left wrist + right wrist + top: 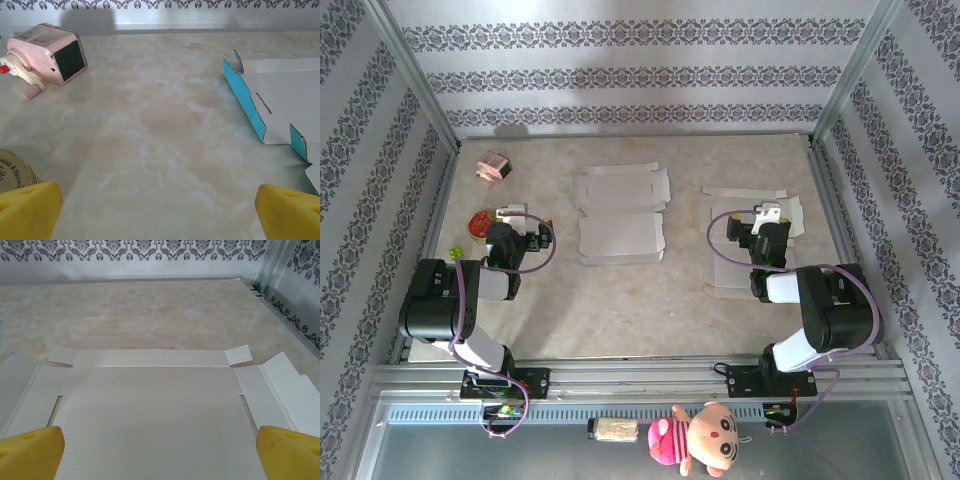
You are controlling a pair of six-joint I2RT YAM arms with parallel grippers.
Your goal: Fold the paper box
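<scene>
Left end effector (pixel 160 215) hangs wide open and empty, low over bare desk (pixel 150 130), with its yellow pads (pixel 30 210) in the bottom corners of the wrist view. Right end effector (pixel 160 455) is spread just as wide and also empty, poised just above the right blank (pixel 150 415), which lies flat across the lower half of its view. The centre blank (pixel 620 215) lies mid-frame in the overhead view, between the arms. Its blue-faced side flaps stand slightly raised at the right of the left wrist view. At the lower left edge there is a tin (pixel 10 172), and farther back, upper left, a pink sharpener (pixel 45 52).

No panel looks creased up yet, so folding seems to be at its very start, in the approach. The next move likely calls for pinning a blank's main panel with one arm while the other catches a side flap and raises it along its score. Flat card offers little edge to pinch.
</scene>
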